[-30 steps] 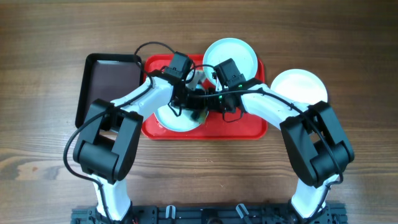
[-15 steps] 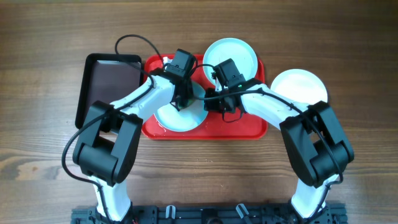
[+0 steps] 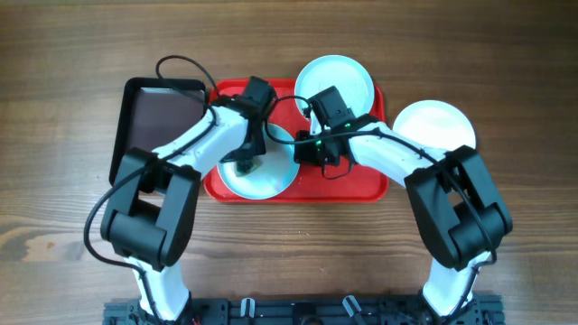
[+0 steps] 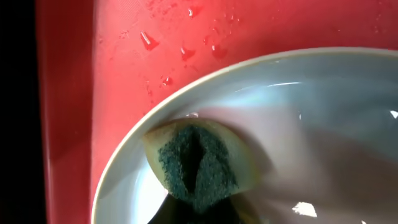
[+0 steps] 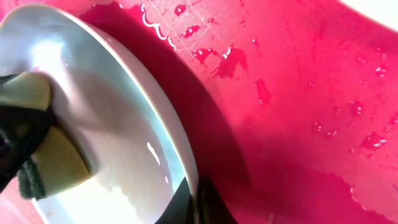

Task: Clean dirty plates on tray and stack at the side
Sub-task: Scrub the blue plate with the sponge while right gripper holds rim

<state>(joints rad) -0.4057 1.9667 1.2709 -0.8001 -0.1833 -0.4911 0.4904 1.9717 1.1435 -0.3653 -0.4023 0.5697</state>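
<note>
Plate (image 5: 112,124) apparently tilted, rim in right hand (image 5: 194,196)

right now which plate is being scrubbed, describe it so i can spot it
Find the red tray in the middle of the table. The pale turquoise plate sits at its near-left end. Unlike the other turquoise plate at the tray's far edge and the white plate off the tray, it has a sponge pressed into it.
</note>
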